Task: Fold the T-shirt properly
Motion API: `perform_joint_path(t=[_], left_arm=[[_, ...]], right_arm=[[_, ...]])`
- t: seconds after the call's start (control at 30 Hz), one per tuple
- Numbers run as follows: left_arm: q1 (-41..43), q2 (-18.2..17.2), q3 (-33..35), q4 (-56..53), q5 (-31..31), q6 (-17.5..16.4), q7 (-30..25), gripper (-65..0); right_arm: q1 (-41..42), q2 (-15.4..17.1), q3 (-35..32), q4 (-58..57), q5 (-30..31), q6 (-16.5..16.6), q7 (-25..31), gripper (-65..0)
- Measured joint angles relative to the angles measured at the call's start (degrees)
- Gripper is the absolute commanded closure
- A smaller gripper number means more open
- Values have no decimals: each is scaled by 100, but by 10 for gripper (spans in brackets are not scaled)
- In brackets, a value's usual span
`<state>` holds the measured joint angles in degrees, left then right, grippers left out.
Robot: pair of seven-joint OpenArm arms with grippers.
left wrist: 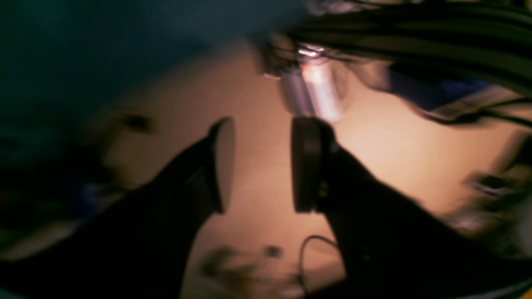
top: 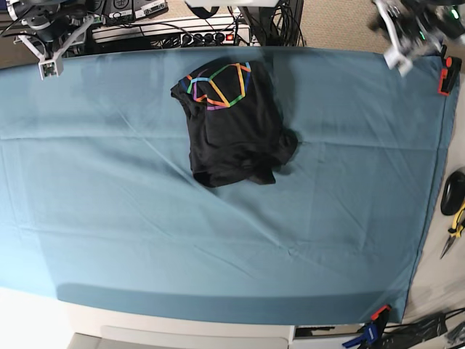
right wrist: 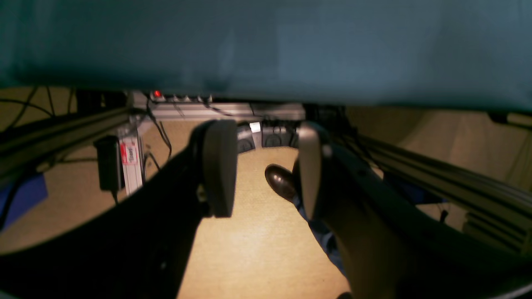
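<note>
A wide teal woven table cloth (top: 109,218), faintly creased, is seen spread over the whole table in the base view, held at the near right edge by an orange-and-blue clamp (top: 374,320) and at the far right corner by a red clamp (top: 445,75). Off the cloth's right edge, a black oval object (top: 453,193) and yellow-handled pliers (top: 455,227) are laid on the bare surface.

Past mid-table, toward the far edge, the dark charcoal soft cotton T-shirt (top: 232,134) is found bunched into a rough rectangle w/ rumpled folds along its near and right sides. A multicoloured rainbow geometric line print (top: 218,83) is shown on its far part. Nothing is touching it.

Both arms are moving at the far corners, well apart from the shirt. The right gripper (right wrist: 262,166) is seen w/ its flat matte pads (right wrist: 219,166) held partway apart, nothing between them; under it are a tan floor, a brown glossy shoe (right wrist: 280,181), and the teal cloth edge overhead. The left gripper (left wrist: 259,164) is motion-blurred but its dark rounded pads (left wrist: 305,164) are likewise partway apart and empty, over a blurred tan surface.

At the far table edge, a light grey power strip w/ a red light (top: 211,36) is visible.
</note>
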<state>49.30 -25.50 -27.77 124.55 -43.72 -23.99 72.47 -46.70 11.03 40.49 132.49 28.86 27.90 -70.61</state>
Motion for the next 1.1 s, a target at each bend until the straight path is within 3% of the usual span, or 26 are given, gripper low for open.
perform_joint_path(t=[0.07, 0.23, 0.5, 0.67, 0.8, 0.9, 1.0, 1.1], left_arm=[[363, 308, -2, -57, -28, -125, -79, -215], [789, 597, 221, -588, 131, -142, -619, -215], [223, 955, 1355, -2887, 1019, -129, -1856, -215], [-715, 1056, 2024, -4581, 1668, -127, -2835, -215], [-1502, 1128, 2463, -5873, 2798, -52, -4109, -215], [-2031, 1211, 2671, -6749, 3318, 330, -4953, -215], [-2568, 1366, 2730, -7560, 3554, 782, -5370, -215], [-3084, 1589, 2728, -8325, 3554, 1198, -5600, -215]], right_arm=[[-94, -13, 0, 0, 7, 4, 50, -250], [-122, 83, -297, -785, 439, 254, 267, -250], [667, 688, -1471, -4232, 407, 267, 774, -250], [1655, 715, -2048, -6830, 354, 258, 1915, -250], [2629, 688, -2546, -8819, -96, 232, 3101, -250], [3329, 667, -2957, -10026, -573, 195, 4264, -250], [3834, 575, -3333, -10793, -1067, 151, 5283, -250], [4159, 365, -3574, -11108, -1617, -422, 5648, -250]])
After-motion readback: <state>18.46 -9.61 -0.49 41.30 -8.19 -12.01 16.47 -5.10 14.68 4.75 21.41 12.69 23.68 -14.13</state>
